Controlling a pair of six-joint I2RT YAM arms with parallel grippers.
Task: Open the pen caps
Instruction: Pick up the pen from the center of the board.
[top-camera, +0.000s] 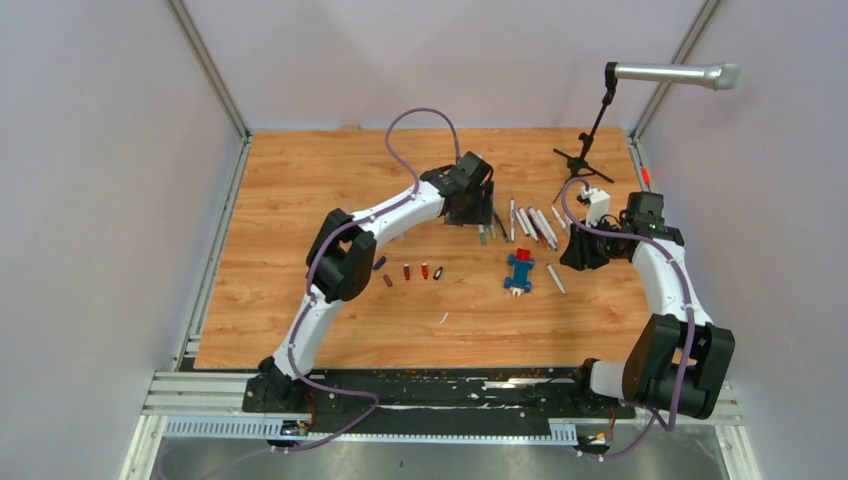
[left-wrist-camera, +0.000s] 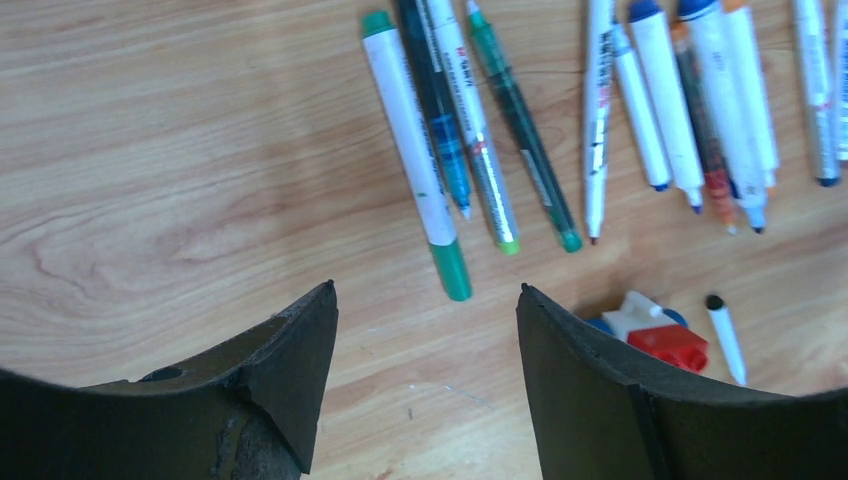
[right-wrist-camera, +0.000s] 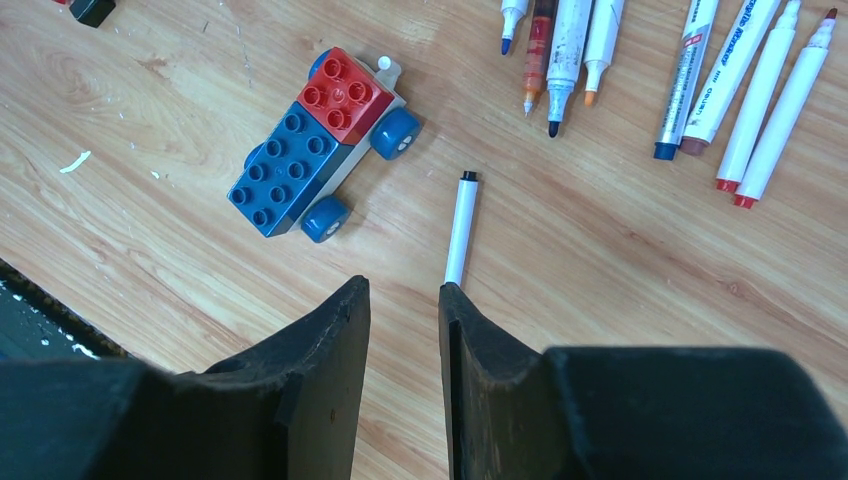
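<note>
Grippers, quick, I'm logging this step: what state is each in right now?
Left gripper: open wide, empty.
Right gripper: jaws narrowly apart, nothing between them.

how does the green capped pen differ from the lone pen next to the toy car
The green-capped pen wears a green cap; the lone pen shows only a small black tip. The green-capped pen lies among other pens; the lone pen lies apart beside the toy car. Both have white barrels.
</note>
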